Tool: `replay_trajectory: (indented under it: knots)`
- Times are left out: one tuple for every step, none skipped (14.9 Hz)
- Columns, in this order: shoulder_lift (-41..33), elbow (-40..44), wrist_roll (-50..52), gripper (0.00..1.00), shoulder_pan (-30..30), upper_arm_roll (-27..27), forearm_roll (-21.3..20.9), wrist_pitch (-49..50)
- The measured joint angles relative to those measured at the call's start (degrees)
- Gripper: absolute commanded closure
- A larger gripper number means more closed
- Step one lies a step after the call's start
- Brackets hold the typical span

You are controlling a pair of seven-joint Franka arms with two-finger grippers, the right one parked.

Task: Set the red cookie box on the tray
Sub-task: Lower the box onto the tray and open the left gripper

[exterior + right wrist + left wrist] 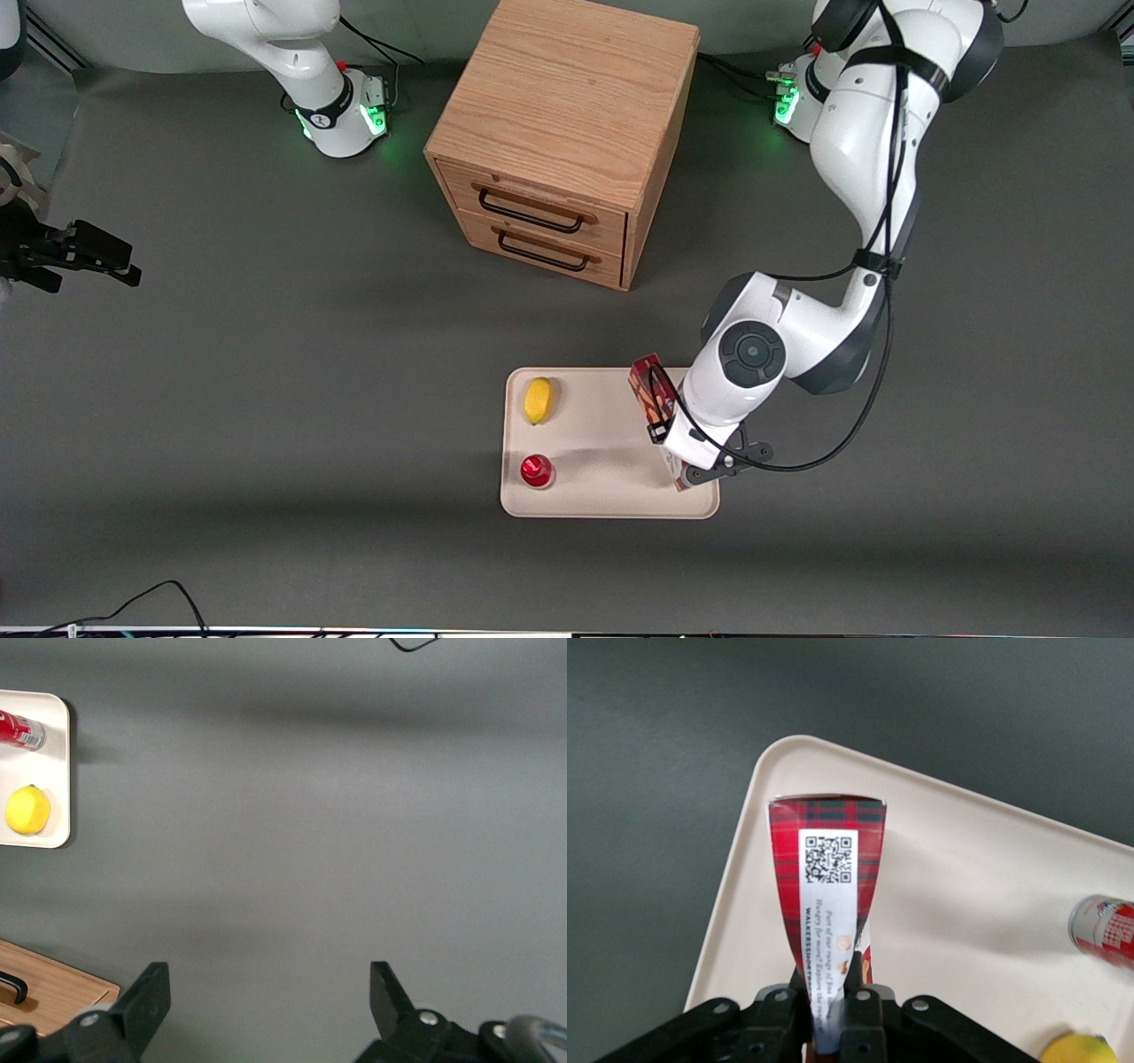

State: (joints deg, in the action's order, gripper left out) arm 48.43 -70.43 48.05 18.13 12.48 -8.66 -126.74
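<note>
The red cookie box (651, 395) is a long dark-red box with cookie pictures. It hangs over the beige tray (602, 443) at the tray's end toward the working arm. My left gripper (684, 461) is shut on the box near its middle. In the left wrist view the box (828, 868) shows its tartan face with a white QR label, clamped between the black fingers (864, 1001), above a corner of the tray (948, 895). I cannot tell whether the box touches the tray.
A yellow lemon (538, 400) and a small red can (536, 470) lie on the tray at its end toward the parked arm. A wooden two-drawer cabinet (558, 133) stands farther from the front camera than the tray. Dark grey mat surrounds the tray.
</note>
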Motion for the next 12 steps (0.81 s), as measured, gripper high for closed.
replay_trajectory:
  knots:
    - [0.70, -0.57, 0.00, 1.00, 0.00, -0.10, -0.15, -2.09]
    - [1.34, -1.06, 0.00, 1.00, -0.01, -0.24, -0.29, -3.47]
    - [1.95, -1.34, -0.01, 1.00, -0.04, -0.35, -0.40, -4.14]
    - [2.33, -1.35, -0.01, 1.00, -0.08, -0.39, -0.52, -4.57]
    - [2.38, -1.35, -0.01, 1.00, -0.12, -0.38, -0.56, -4.62]
    - [2.37, -1.34, -0.01, 1.00, -0.12, -0.38, -0.75, -4.62]
    - [2.37, -1.34, -0.01, 1.00, -0.12, -0.38, -0.84, -4.62]
    - [2.37, -1.34, 0.00, 1.00, -0.14, -0.44, -0.95, -4.62]
    - [2.37, -1.34, -0.01, 0.80, -0.19, -0.60, -1.02, -4.62]
    - [2.37, -1.34, -0.04, 0.67, -0.23, -0.78, -1.08, -4.62]
    - [2.43, -1.34, -0.05, 0.56, -0.25, -0.98, -1.32, -4.66]
    - [2.55, -1.34, -0.13, 0.35, -0.27, -1.14, -1.47, -4.86]
